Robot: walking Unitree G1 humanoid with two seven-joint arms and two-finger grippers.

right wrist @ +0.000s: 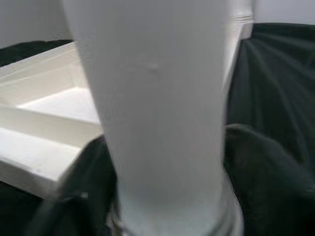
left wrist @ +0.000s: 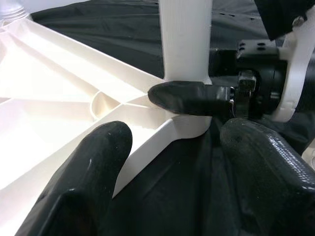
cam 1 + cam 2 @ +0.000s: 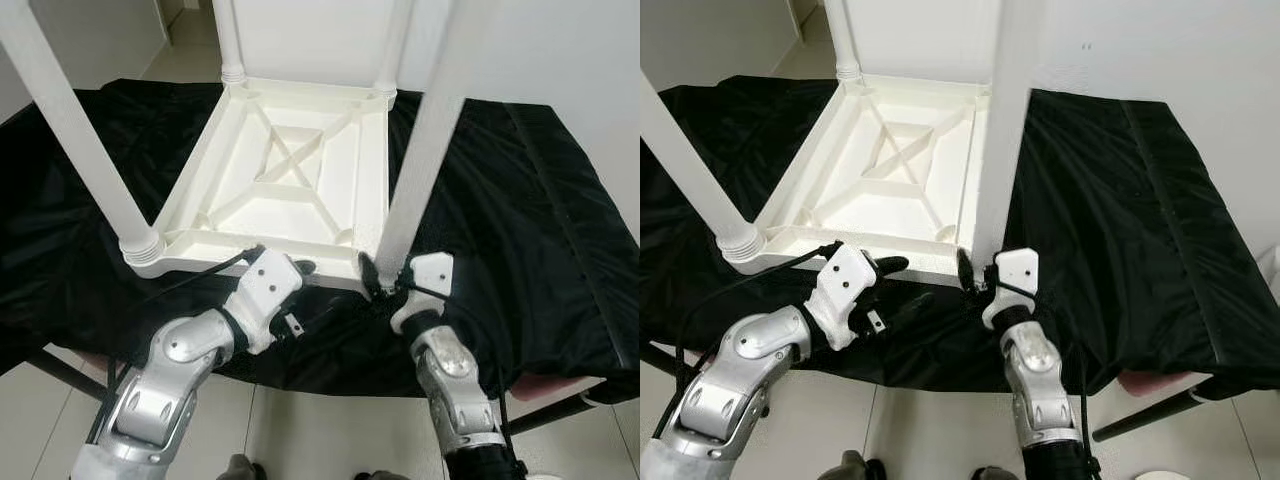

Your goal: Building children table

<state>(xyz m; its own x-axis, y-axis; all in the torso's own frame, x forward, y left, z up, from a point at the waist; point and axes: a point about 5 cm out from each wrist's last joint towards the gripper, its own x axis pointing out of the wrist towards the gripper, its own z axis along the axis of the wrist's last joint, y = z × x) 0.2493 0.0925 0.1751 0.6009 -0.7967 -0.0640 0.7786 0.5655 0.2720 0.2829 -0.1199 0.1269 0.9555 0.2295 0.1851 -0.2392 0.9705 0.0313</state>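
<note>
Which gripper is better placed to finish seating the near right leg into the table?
The right gripper: it is already closed around the base of the near right leg. The left gripper is open beside the upturned tabletop's edge, holding nothing.

White table leg (image 1: 162, 113) close up, upright; white tabletop frame (image 1: 44, 142) beside; black cloth (image 1: 275, 123) under.

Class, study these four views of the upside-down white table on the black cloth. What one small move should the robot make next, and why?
Probably the right hand should twist the near right leg further into its corner socket. It is closed around that leg's base, the leg looks slightly tilted, and the left hand, fingers apart, sits at the tabletop rim as if steadying it.
</note>
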